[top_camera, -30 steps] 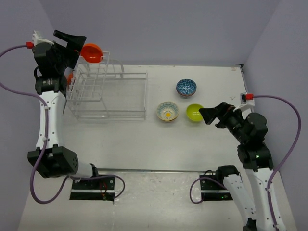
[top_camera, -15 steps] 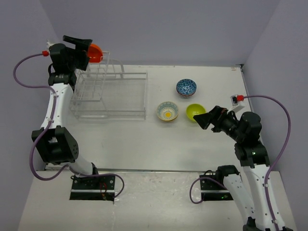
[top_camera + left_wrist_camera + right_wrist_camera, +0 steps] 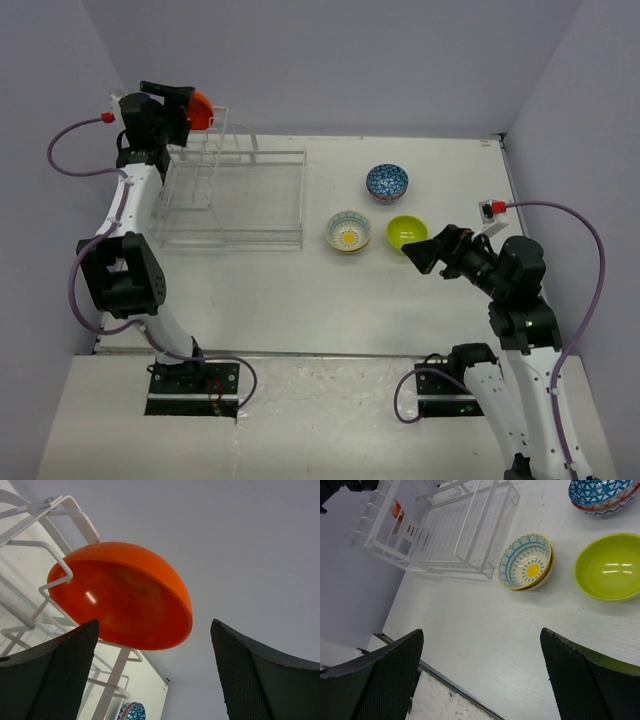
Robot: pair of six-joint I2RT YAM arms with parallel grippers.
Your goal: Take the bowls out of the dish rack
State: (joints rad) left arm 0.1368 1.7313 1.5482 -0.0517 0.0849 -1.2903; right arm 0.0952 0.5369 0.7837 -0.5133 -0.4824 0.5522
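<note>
Left gripper (image 3: 178, 103) is up at the far-left corner of the bench, jaws spread wide. In the left wrist view both fingers (image 3: 55, 675) flank the orange bowl (image 3: 125, 600) without touching it, so nothing is pinched.

The orange bowl sits tilted on its edge, hooked in the top wires of the dish rack (image 3: 230, 195), on the taller gridded section at the rack's left end. A second orange-red bowl sits lower down at the rack's left end; the low section toward the bench middle shows just wire. The rack lies along the far-left part of the bench, long side parallel to the far edge.

Right gripper (image 3: 420, 250) hangs over the right half of the bench, jaws spread and holding nothing, just beside the lime green bowl (image 3: 405, 232).

Three bowls stand upright on the bench top right of the rack:
- blue patterned bowl (image 3: 386, 182) – nearest the far edge
- bowl with a yellow centre and blue rim pattern (image 3: 348, 231) – close to the rack's near-right corner
- lime green bowl – just right of that one, not touching
</note>
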